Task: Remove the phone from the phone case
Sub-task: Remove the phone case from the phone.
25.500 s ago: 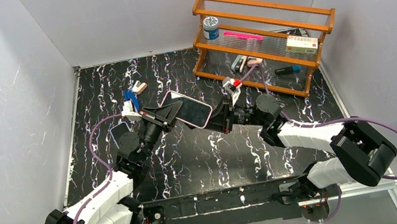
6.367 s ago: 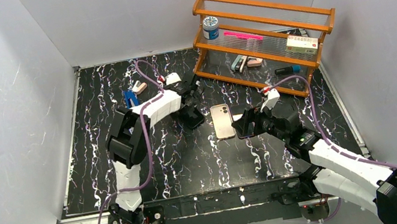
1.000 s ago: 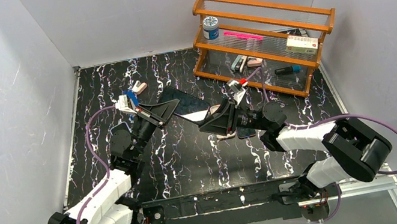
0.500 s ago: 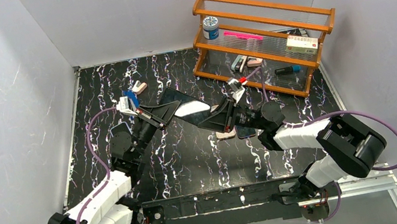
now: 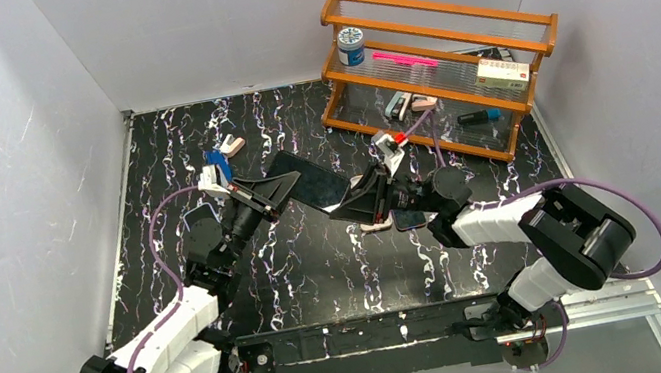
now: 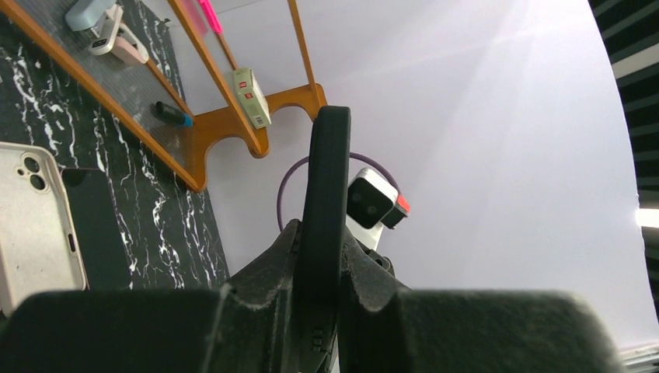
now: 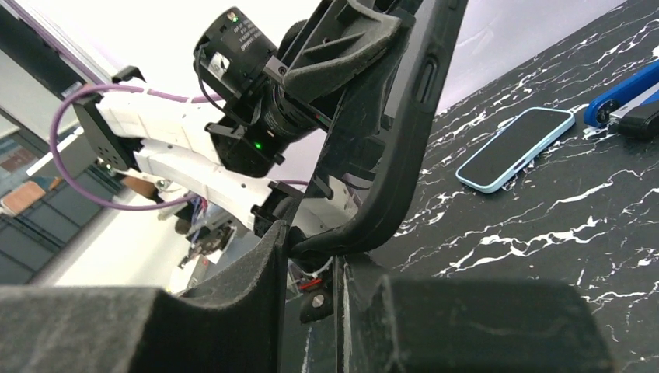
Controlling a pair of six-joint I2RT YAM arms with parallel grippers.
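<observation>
Left gripper (image 5: 272,188) bites down on the glossy black rectangular phone case (image 6: 326,194), aloft mid-frame in the top view. Right gripper (image 5: 342,205) pinches its opposite corner. The phone (image 5: 314,187) looks still seated inside, so extraction is not yet done.

Raised over mid-worktop (image 5: 321,274): phone case (image 5: 311,185), between left claw (image 5: 281,187) and right claw (image 5: 350,205). Phone (image 6: 37,225) flat below right claw. Rack (image 5: 450,75) behind, at right.
</observation>
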